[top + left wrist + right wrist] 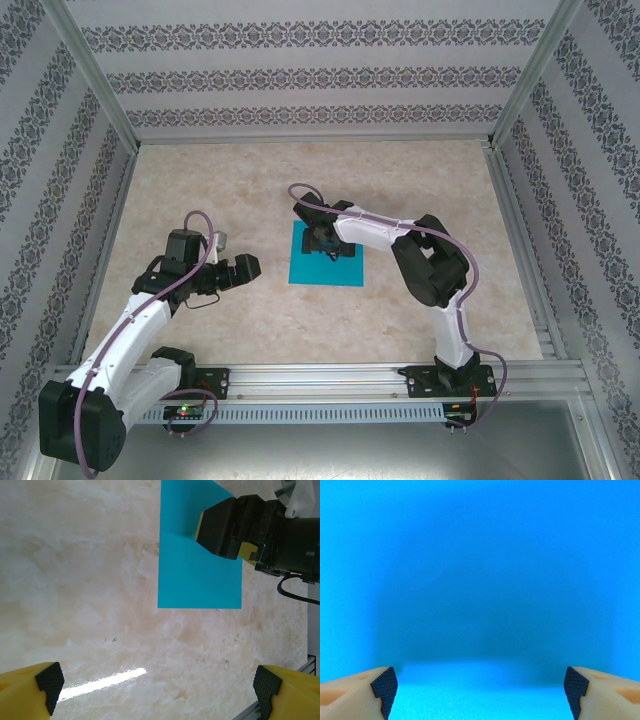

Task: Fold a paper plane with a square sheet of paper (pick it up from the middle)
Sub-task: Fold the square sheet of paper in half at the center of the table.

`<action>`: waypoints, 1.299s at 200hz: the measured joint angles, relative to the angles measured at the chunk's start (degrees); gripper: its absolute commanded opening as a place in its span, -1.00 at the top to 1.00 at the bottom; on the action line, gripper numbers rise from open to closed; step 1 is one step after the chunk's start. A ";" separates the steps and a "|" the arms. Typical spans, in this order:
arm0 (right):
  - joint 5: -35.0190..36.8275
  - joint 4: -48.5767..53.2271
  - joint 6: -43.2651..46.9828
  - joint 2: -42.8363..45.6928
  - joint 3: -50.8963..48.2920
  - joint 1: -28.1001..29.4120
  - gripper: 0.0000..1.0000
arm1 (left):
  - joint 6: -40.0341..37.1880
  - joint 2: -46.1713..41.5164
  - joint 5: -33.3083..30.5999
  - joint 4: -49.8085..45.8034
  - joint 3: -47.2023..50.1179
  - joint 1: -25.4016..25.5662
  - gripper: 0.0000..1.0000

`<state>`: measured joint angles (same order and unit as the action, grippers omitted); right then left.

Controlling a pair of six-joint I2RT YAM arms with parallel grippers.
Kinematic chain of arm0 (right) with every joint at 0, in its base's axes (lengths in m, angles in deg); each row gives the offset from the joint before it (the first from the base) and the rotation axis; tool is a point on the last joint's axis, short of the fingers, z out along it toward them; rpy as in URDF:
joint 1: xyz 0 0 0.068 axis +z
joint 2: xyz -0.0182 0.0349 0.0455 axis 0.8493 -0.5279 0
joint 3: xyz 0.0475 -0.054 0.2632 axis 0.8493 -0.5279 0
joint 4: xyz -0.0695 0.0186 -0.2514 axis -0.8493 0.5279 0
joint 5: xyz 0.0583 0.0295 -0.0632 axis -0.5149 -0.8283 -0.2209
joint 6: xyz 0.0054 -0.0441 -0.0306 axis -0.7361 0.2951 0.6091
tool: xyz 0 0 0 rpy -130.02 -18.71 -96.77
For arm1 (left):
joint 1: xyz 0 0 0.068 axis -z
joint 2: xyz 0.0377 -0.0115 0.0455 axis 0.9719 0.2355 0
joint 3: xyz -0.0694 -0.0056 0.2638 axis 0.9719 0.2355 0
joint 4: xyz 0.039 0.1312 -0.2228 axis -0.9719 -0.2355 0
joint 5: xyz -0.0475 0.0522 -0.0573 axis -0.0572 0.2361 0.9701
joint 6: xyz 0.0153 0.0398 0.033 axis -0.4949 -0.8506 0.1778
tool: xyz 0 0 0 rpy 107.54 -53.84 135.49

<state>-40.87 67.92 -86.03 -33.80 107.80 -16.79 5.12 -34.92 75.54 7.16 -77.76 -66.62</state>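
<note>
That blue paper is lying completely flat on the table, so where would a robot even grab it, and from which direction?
Probably the middle, from straight above. The square sheet of paper lies flat on the table with no lifted edge to slip under, so pinching its centre into a ridge looks the likeliest hold. The right gripper is over it, jaws open.

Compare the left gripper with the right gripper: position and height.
The left gripper is over bare table, left of the square sheet of paper; the right gripper is over that sheet. The right gripper sits nearer the surface than the left gripper. Both are open.
</note>
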 measured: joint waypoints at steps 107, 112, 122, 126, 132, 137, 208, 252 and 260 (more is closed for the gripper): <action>1.11 0.50 0.13 -3.15 3.39 0.17 -0.65 | -0.02 1.07 0.02 0.48 0.02 0.00 -1.00; 1.18 0.48 0.26 -3.26 3.50 0.17 -0.64 | -0.02 1.07 0.04 0.48 0.04 0.00 -1.00; 1.31 0.46 0.44 -3.37 3.65 0.17 -0.63 | -0.02 1.07 0.04 0.48 0.07 0.00 -1.00; 1.33 0.44 0.50 -3.41 3.69 0.20 -0.62 | -0.02 1.07 0.04 0.48 0.07 0.00 -1.00; 1.42 0.44 0.72 -3.43 3.74 0.35 -0.62 | -0.02 1.07 0.04 0.48 0.07 0.00 -1.00; 1.53 0.46 0.90 -3.48 3.80 0.44 -0.61 | -0.02 1.07 0.07 0.48 0.07 0.00 -1.00; 1.95 -0.46 1.99 -3.78 4.31 0.55 -0.26 | -0.02 1.07 0.22 0.48 0.07 0.00 -1.00; 1.95 -1.97 3.02 -2.78 2.80 0.55 0.10 | -0.02 1.07 0.22 0.48 0.07 0.00 -1.00; 1.90 -2.14 2.89 -2.56 2.45 0.55 0.15 | -0.02 1.07 0.22 0.48 0.07 0.00 -1.00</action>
<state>-38.97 65.78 -83.14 -36.36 110.25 -16.25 5.09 -33.85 75.76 7.64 -77.69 -66.62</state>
